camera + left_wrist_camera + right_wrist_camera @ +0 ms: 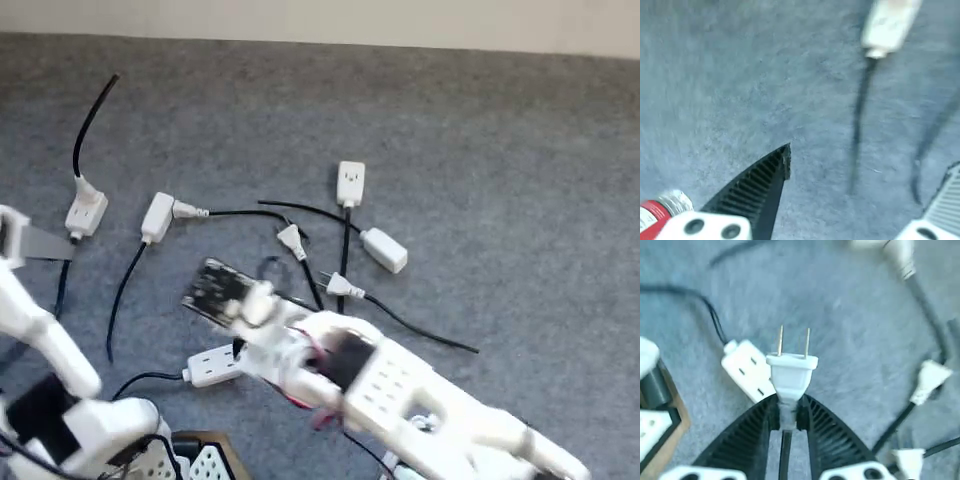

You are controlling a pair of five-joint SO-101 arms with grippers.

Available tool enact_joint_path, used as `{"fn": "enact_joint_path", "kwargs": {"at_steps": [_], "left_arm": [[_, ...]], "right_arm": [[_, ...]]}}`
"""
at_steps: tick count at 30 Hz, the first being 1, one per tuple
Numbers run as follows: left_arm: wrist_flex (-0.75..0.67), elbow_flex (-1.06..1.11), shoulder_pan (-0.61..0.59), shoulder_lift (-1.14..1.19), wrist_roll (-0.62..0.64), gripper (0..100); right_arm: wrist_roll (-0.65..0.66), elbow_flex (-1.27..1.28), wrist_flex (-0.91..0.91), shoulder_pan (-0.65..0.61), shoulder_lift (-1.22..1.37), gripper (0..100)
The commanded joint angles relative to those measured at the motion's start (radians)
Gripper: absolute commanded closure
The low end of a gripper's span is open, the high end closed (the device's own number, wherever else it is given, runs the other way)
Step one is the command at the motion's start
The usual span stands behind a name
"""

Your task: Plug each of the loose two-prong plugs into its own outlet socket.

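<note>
Currently my right gripper [788, 405] is clamped on the neck of a white two-prong plug [791, 367]. Its two prongs point away from me, and its black cord runs back between my fingers. Just beside the plug, on the grey carpet [850, 330], lies a white outlet socket [747, 371] on a black cord. A second loose plug [929, 381] and a third loose plug [907, 460] lie off to the other side. My left gripper [872, 160] hangs over carpet with its fingers wide apart, near a blurred white cord end [888, 25].
</note>
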Motion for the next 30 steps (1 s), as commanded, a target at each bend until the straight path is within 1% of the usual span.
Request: {"fn": "enact_joint_path", "kwargs": {"at_steps": [1, 3, 6, 10, 14, 18, 23, 26, 30], "left_arm": [[0.126, 0.065, 0.220, -0.288, 0.002, 56], [0.123, 0.200, 0.314, -0.433, 0.028, 56], [0.068, 0.421, 0.404, -0.668, 0.044, 56], [-0.026, 0.618, 0.426, -0.980, 0.109, 56], [-0.061, 0.734, 0.456, -1.188, 0.149, 56], [-0.058, 0.796, 0.526, -1.288, 0.196, 56], [-0.063, 0.892, 0.611, -1.336, 0.239, 56], [-0.068, 0.969, 0.625, -1.342, 0.241, 56], [-0.129, 1.082, 0.611, -1.343, 0.238, 56]], "right_arm": [[-0.009, 0.114, -0.015, 0.024, -0.335, 99.3], [-0.009, 0.140, -0.015, 0.024, -0.351, 99.3], [-0.009, 0.143, -0.015, 0.022, -0.329, 99.3], [-0.031, 0.177, -0.048, 0.008, -0.294, 99.3], [-0.052, 0.220, -0.105, -0.025, -0.234, 99.3], [-0.077, 0.219, -0.116, -0.033, -0.174, 99.3], [-0.089, 0.213, -0.136, -0.041, -0.170, 99.3], [-0.089, 0.153, -0.079, -0.056, -0.170, 99.3], [-0.087, 0.084, -0.018, -0.061, -0.170, 99.3]]}}
